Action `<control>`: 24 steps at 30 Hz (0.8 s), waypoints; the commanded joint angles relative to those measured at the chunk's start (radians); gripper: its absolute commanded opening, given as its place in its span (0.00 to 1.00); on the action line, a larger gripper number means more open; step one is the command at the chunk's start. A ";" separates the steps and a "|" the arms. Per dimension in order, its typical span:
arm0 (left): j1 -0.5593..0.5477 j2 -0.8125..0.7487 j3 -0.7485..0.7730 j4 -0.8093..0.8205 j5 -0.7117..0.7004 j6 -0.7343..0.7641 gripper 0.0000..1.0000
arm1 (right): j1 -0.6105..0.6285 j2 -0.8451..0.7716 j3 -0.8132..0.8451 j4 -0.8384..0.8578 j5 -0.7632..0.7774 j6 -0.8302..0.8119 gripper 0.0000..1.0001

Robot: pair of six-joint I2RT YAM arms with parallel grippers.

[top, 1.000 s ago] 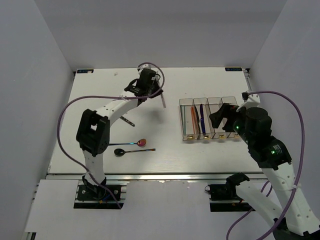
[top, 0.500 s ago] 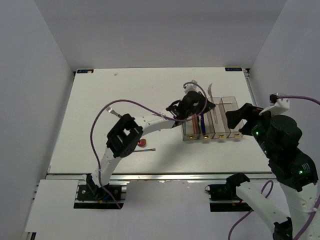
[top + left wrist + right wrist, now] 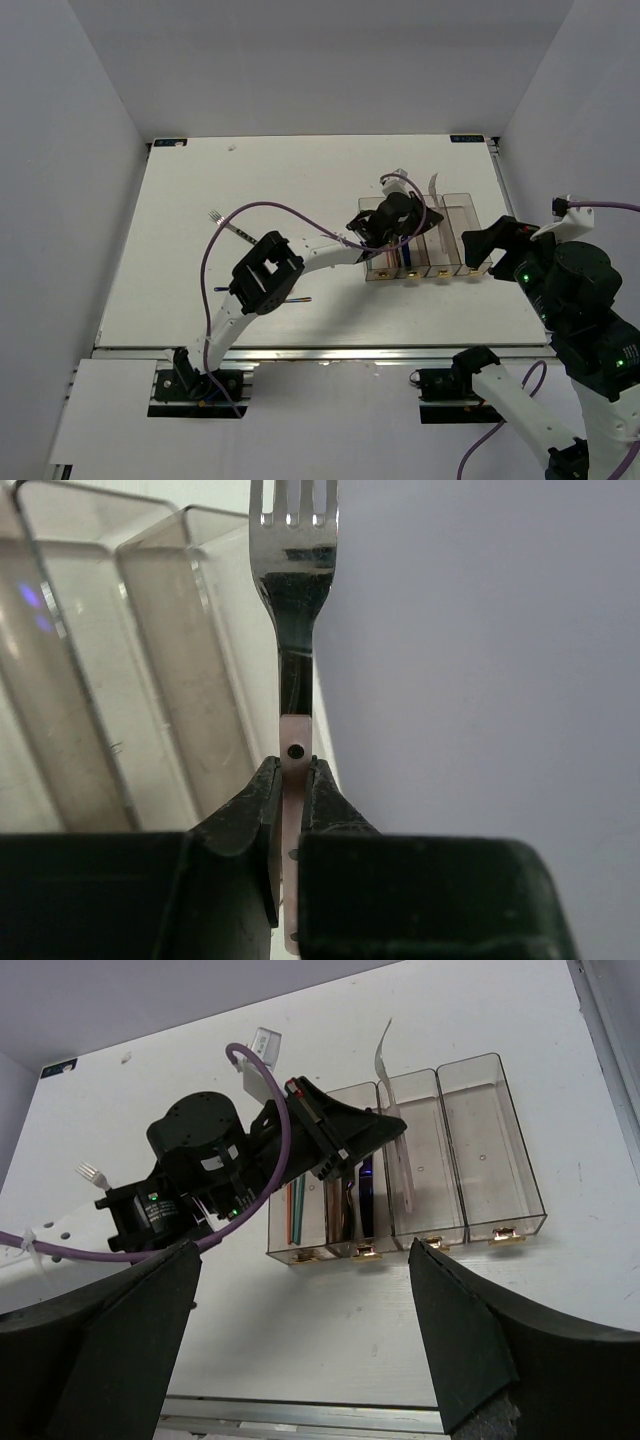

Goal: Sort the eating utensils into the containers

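Fork (image 3: 293, 600) sits pinched by its handle in the left gripper (image 3: 290, 780), tines raised above the containers (image 3: 490, 1160); the right gripper (image 3: 303, 1260) gapes wide near those containers.

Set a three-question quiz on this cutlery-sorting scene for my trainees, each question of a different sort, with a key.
1. True or false: the left pincer is shut on a spoon.
2. How many containers are joined in the row? A three, B four, C five.
3. Fill in: the right pincer is ____.
Key: 1 false, it grips a fork; 2 B; 3 open.
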 commanded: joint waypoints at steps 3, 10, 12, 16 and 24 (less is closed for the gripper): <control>-0.015 0.005 0.071 0.036 -0.020 -0.006 0.20 | 0.001 -0.010 0.027 0.007 0.017 -0.025 0.89; -0.021 0.029 0.074 0.010 -0.009 -0.031 0.41 | 0.001 -0.013 0.005 0.023 0.001 -0.021 0.89; -0.023 0.034 0.080 -0.010 -0.007 -0.031 0.55 | 0.001 -0.011 0.010 0.026 -0.004 -0.021 0.89; -0.023 0.031 0.080 -0.036 -0.018 -0.032 0.67 | 0.001 -0.005 0.018 0.034 -0.010 -0.024 0.89; -0.020 -0.174 0.027 -0.166 -0.136 0.069 0.75 | 0.001 0.012 0.015 0.049 -0.031 -0.031 0.89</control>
